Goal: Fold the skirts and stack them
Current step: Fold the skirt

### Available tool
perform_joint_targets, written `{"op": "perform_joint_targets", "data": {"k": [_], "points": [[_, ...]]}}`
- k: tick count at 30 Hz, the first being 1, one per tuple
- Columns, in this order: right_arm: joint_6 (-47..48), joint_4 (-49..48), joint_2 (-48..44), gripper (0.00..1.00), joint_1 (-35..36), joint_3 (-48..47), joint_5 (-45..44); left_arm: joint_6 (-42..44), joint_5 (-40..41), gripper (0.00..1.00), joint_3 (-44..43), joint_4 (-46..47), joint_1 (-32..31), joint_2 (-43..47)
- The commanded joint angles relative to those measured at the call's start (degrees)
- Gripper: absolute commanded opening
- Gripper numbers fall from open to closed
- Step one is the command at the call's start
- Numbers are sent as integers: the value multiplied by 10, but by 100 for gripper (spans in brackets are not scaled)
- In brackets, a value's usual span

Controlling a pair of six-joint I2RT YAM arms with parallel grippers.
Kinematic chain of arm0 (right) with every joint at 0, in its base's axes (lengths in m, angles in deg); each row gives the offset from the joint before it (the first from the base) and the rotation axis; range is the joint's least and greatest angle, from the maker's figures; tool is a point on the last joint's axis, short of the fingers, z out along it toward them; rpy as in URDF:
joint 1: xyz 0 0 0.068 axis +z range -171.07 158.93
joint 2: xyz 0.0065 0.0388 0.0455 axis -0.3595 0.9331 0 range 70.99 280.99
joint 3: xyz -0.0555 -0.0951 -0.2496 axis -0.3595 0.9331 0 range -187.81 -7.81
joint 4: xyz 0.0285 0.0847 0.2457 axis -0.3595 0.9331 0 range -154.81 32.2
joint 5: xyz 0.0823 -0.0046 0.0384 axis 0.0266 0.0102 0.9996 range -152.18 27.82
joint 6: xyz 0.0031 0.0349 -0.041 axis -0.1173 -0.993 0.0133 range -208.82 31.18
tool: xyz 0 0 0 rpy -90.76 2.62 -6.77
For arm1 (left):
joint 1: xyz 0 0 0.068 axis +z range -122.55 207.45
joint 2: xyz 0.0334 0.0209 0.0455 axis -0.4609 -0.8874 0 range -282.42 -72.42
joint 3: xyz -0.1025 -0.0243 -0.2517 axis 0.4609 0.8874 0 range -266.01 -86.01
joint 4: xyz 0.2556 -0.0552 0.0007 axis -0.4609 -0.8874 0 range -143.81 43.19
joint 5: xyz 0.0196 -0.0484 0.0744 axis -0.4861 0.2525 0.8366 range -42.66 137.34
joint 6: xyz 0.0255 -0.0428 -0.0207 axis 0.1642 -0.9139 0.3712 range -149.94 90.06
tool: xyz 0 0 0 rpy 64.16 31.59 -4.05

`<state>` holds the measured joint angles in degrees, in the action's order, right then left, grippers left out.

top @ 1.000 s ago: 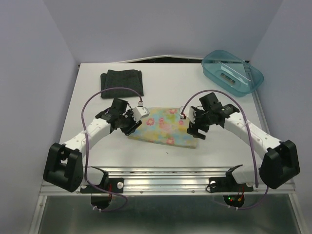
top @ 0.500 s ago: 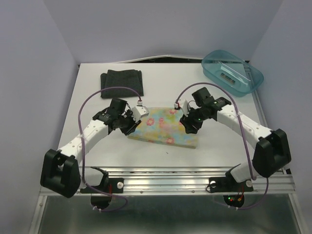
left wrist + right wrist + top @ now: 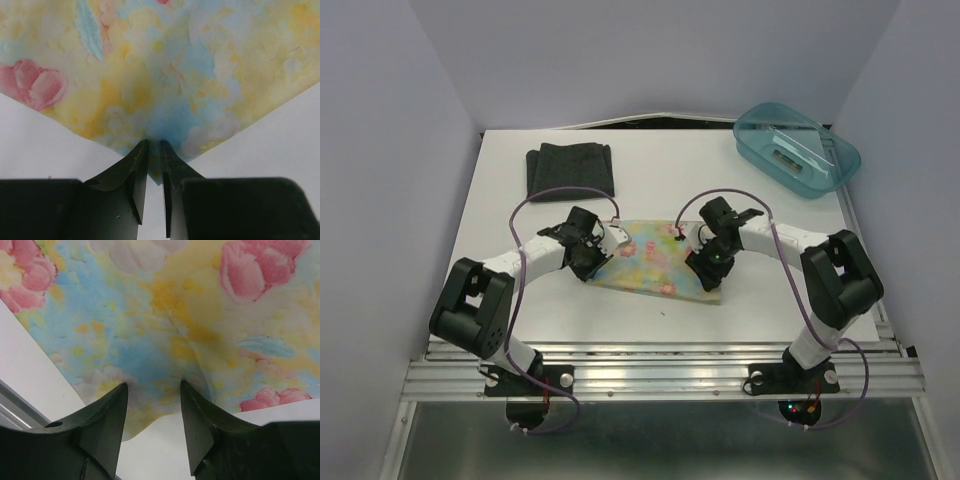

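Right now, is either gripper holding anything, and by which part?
The left gripper pinches a corner of the pastel yellow floral cloth skirt. The right gripper straddles the skirt's edge with jaws apart, gripping nothing yet.

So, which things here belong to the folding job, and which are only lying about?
For the job: floral skirt; black skirt.
Lying about: teal bin.

A pastel yellow floral-print cloth skirt lies folded flat and slightly askew at centre front. A dark charcoal knit skirt lies folded, well apart, at back left.
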<state>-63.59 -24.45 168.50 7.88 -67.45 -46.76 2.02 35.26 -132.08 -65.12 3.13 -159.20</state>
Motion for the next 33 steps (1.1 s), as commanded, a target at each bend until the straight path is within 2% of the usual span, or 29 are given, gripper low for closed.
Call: {"op": "perform_joint_targets", "data": {"k": [1,5,9,15,22,24,27,31,33], "points": [[-6,-28,32,52,1,3,-86,46,58,26,49,8,-22,-18],[11,-39,54,52,1,-23,-124,61,56,25,62,6,-60,-2],[29,-56,90,52,-33,-58,-152,57,27,25,52,-12,-104,14],[12,-70,169,50,-71,-204,-166,55,11,26,45,-20,-171,32],[-6,-105,176,55,-71,-302,-170,8,-17,37,-22,-56,-291,55],[-12,-108,154,56,-71,-310,-172,-11,-29,40,-71,-72,-292,62],[-27,-103,107,59,-71,-299,-146,-14,7,43,-113,-94,-287,81],[-78,-49,61,60,-71,-290,-52,12,11,43,-131,-121,-233,100],[-105,-35,43,60,-71,-273,-9,20,11,43,-127,-116,-182,105]]}}
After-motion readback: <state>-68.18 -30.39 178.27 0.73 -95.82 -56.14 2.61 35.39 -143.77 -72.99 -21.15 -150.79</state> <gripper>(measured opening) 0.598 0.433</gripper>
